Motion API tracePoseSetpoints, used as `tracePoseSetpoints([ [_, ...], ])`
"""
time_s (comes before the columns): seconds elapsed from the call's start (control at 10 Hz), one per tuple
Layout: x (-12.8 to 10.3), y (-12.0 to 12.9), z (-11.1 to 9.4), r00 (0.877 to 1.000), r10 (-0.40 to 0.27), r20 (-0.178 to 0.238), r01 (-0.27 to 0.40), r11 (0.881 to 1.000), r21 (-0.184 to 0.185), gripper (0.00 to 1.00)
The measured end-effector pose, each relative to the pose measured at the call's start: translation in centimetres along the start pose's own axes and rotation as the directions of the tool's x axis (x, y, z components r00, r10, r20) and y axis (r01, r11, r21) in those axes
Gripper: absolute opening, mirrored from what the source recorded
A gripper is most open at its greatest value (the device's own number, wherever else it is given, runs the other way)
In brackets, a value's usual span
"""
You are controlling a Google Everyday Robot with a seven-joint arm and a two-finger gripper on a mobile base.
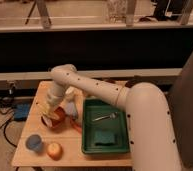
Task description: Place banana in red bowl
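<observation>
Reaching down over the red bowl [55,119] at the left of the wooden table [30,155], gripper [50,109] hanging just above the rim. Holding something pale yellow there, presumably the banana [46,108] (partly hidden by the wrist), positioned over the bowl. Clamping or loosening: cannot tell. Standing nearer: blue cup [34,142] and round yellow-orange fruit [54,149]. Lying right of the bowl: green tray [122,146] carrying a fork [104,118] and a sponge [104,136], apart from the gripper.

Small light wooden table [30,152], dark panel wall behind, pale ledge, beige floor, cables at left
</observation>
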Motion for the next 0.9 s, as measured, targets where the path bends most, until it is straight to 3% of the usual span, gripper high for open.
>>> tracePoseSetpoints([
  [0.6, -0.06, -0.14, 0.13, 1.0, -0.011, 0.002, 0.011, 1.0, 0.008, 0.18],
  [0.9, -0.08, -0.18, 0.14, 1.0, -0.017, 0.003, 0.017, 1.0, 0.014, 0.28],
])
